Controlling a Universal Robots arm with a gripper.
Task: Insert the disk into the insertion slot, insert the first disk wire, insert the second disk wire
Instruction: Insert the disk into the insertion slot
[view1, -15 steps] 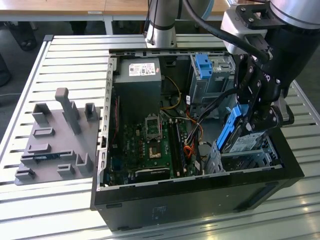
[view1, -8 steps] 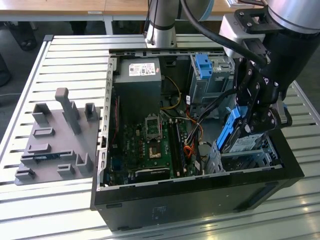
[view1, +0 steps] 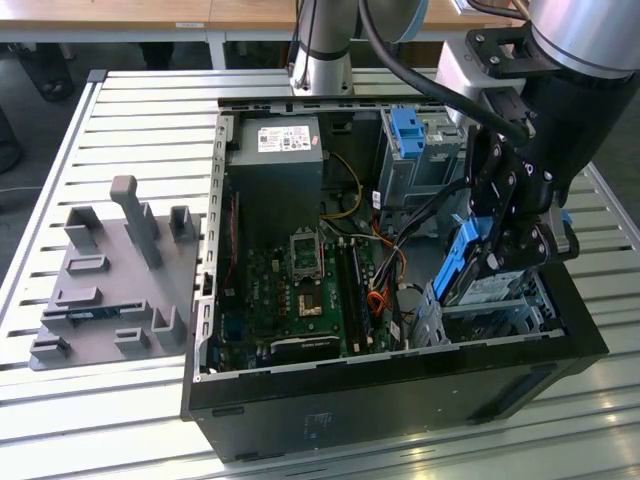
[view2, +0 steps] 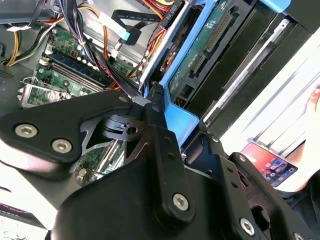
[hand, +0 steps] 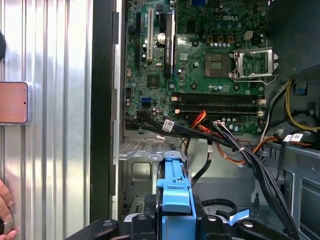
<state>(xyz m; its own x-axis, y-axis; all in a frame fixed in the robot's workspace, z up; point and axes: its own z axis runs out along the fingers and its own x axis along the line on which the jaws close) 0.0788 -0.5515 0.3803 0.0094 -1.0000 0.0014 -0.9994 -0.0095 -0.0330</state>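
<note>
The disk (view1: 462, 262) is held steeply tilted at the 4 o'clock corner of the open computer case (view1: 400, 395), read on the exterior view's clock face. Its green circuit-board side is seen in the second wrist view (view2: 209, 46). Its lower end is set at the mouth of the insertion slot (view1: 505, 312); whether it is seated cannot be told. The fingers (view2: 161, 137) are clenched on the disk's blue carrier, with the gripper (view1: 497, 248) hung just above the slot. A bundle of black and orange wires (hand: 235, 145) is strung between slot and motherboard (view1: 300, 285), which lies at 9 o'clock from the disk. A taller grey cage (view1: 408, 140) with a blue latch stands at 12 o'clock of the disk, the power supply (view1: 275, 165) at 10 o'clock. The case rests on a slatted metal counter (view1: 130, 110); a grey fixture block (view1: 110, 285) is noted right beside the case at 9 o'clock. In the first wrist view a phone (hand: 13, 102) lies on the counter beside the case, and part of a hand (hand: 4, 210) is noted on the same side.
</note>
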